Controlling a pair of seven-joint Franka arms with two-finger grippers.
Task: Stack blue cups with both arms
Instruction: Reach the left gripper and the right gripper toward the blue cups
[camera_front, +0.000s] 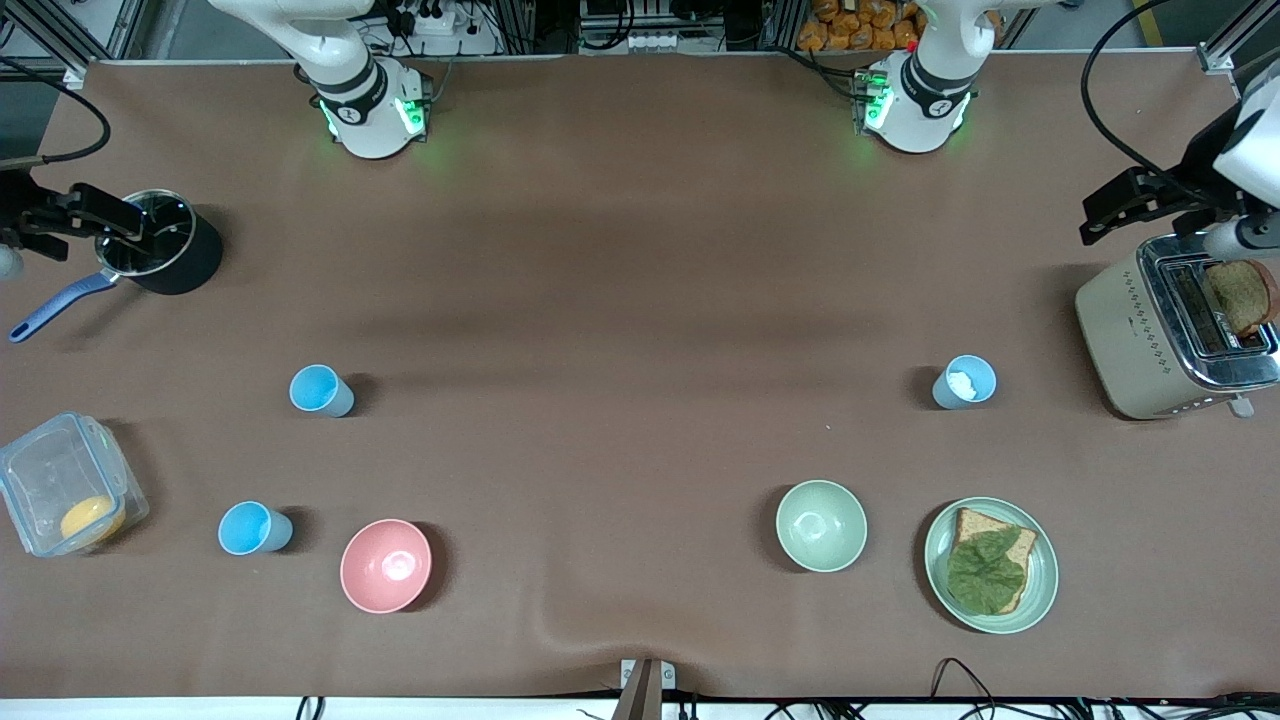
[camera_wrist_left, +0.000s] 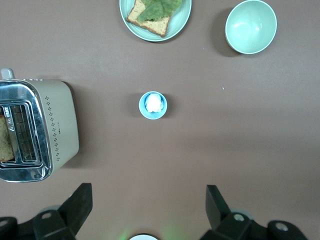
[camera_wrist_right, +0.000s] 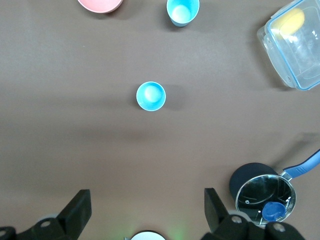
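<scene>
Three blue cups stand upright and apart on the brown table. A sky-blue cup (camera_front: 321, 389) (camera_wrist_right: 150, 96) and a second sky-blue cup (camera_front: 254, 528) (camera_wrist_right: 182, 11) are toward the right arm's end. A paler grey-blue cup (camera_front: 965, 381) (camera_wrist_left: 153, 105) with white inside is toward the left arm's end. My left gripper (camera_wrist_left: 148, 192) (camera_front: 1130, 210) hangs high over bare table between its base and the grey-blue cup, open and empty. My right gripper (camera_wrist_right: 147, 196) (camera_front: 95, 232) hangs high over bare table between its base and the first sky-blue cup, open and empty.
A pink bowl (camera_front: 386, 565), a lidded black pot (camera_front: 160, 255) and a clear box (camera_front: 65, 497) are toward the right arm's end. A pale green bowl (camera_front: 821, 525), a plate (camera_front: 1040, 590) with bread and a toaster (camera_front: 1150, 335) are toward the left arm's end.
</scene>
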